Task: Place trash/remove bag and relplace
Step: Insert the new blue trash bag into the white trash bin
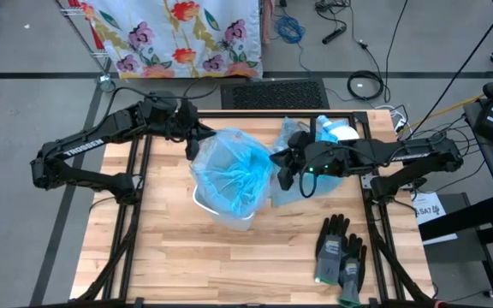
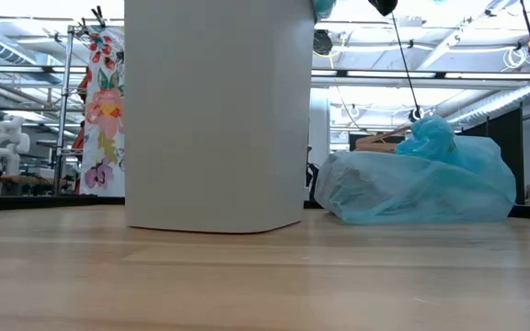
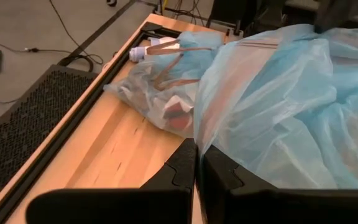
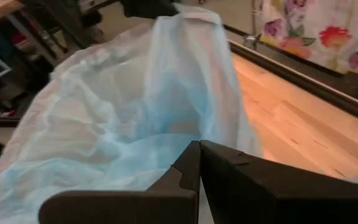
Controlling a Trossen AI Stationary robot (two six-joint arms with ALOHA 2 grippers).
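**Fresh liner stretched over the bin, both arms pinching its rim**

The left gripper [image 1: 197, 137] has its jaws clenched on the edge of the new blue bag [image 1: 234, 171]; in its own wrist view the two fingers [image 3: 188, 168] meet with the thin film caught between them; the right gripper [image 1: 285, 162] is clenched the same way on the opposite edge, the film rising straight out of its closed fingers [image 4: 194, 168]. Between the two pairs of jaws the bag hangs over the white bin [image 2: 217, 115], sagging into its mouth (how far the rim is actually hooked over the bin's lip cannot be told).

Just beyond the right jaws, on the side away from the bin, the filled bag [image 2: 421, 184] lies on the worktop [image 1: 187, 265], knotted at its top; the trash shows as a white bottle-like item and brownish shapes through its film in the left wrist view. Nearer the worktop's front, well apart from both jaws, lies a pair of gloves [image 1: 341, 252].

Risks, as I judge them: the film is thin, so pulling the two grips apart too hard could tear it or slip it out of one pinch; a sideways tug could drag or tip the light bin; releasing before the rim is seated would let the liner collapse inside.
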